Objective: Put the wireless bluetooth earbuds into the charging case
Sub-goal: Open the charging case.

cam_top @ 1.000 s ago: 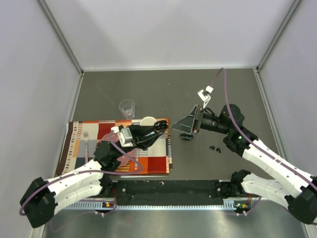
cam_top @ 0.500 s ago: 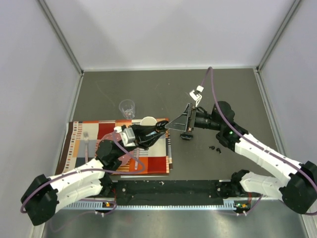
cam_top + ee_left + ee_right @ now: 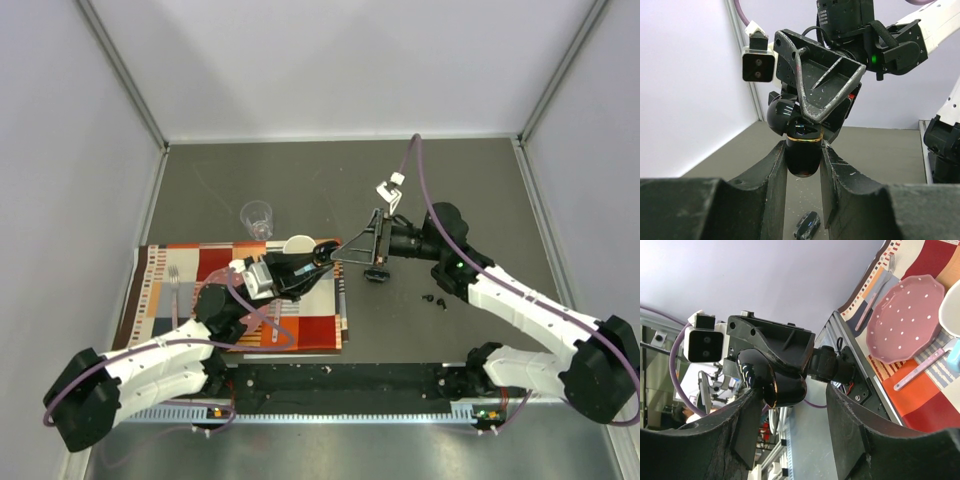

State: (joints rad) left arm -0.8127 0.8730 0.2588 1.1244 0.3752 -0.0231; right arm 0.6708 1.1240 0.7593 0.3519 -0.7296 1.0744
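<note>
Earbuds (image 3: 433, 299) — two tiny black buds lie loose on the grey table (image 3: 300, 180), right of the placemat (image 3: 310, 330) and well apart from the charging case (image 3: 782, 385). That case, lid hinged open, is raised and clenched in the left gripper (image 3: 803, 150). The right gripper (image 3: 792, 395) meets it — jaws spread, astride the lid.
</note>
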